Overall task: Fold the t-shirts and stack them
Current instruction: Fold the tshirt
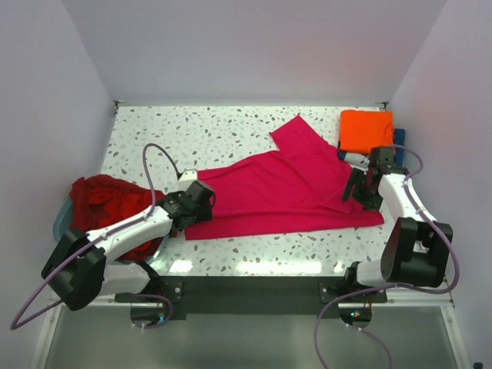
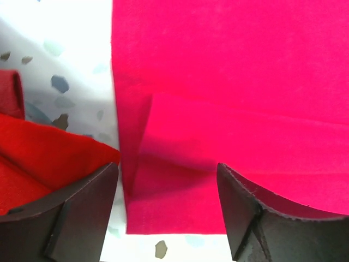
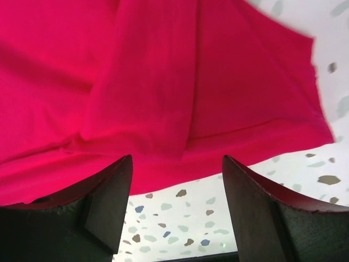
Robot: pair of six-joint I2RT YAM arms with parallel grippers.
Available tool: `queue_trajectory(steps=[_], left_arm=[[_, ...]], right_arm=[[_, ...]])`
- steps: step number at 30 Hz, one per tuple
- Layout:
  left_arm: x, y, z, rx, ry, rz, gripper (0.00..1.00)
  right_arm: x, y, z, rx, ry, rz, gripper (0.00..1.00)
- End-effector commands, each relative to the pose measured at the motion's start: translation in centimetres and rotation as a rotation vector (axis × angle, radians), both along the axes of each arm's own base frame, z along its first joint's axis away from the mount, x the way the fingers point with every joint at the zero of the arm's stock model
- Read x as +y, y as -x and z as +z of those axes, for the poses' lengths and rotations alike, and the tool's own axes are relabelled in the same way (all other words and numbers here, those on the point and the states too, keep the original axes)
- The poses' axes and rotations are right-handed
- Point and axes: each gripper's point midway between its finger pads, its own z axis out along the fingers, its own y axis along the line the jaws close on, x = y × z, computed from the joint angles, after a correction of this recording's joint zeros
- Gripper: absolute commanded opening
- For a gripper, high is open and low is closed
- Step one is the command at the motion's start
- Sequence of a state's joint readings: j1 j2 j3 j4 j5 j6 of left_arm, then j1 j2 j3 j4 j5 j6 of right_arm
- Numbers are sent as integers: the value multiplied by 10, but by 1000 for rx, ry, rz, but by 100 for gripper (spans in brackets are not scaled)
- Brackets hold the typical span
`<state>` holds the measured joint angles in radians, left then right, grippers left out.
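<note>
A magenta-pink t-shirt (image 1: 284, 188) lies spread across the middle of the table, one sleeve pointing to the back. My left gripper (image 1: 201, 198) is open and empty just above the shirt's left hem corner (image 2: 163, 202); the jaws straddle that corner. My right gripper (image 1: 357, 188) is open and empty over the shirt's right edge (image 3: 163, 82), its fingertips (image 3: 117, 185) over the cloth near the front edge. Dark red shirts (image 1: 108, 204) are heaped at the left and show in the left wrist view (image 2: 49, 158). A folded orange shirt (image 1: 367, 131) lies at the back right on a navy one (image 1: 399, 137).
The dark red shirts lie in a pale blue tub (image 1: 60, 221) at the table's left edge. White walls close in the back and both sides. The speckled tabletop (image 1: 200, 131) shows behind and in front of the magenta shirt.
</note>
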<state>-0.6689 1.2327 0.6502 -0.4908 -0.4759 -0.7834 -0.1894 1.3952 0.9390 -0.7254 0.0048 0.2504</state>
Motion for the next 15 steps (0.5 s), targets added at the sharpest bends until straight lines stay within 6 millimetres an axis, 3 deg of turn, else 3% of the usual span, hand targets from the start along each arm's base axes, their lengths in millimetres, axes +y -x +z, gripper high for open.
queue_trajectory(steps=[1,4,8,15], left_arm=[[-13,-16,15,-48,-49,-41,79],[-33,-19,14,-42,-47,-89,81],[-61,-11,8,-37,-17,-154,81],[-75,2,-4,-20,-12,-173,82]], right_arm=[[17,3,-11,3,-55,20,70],[21,10,-21,31,-65,19,70],[21,5,-21,28,-57,21,69],[24,-1,-34,28,-85,14,59]])
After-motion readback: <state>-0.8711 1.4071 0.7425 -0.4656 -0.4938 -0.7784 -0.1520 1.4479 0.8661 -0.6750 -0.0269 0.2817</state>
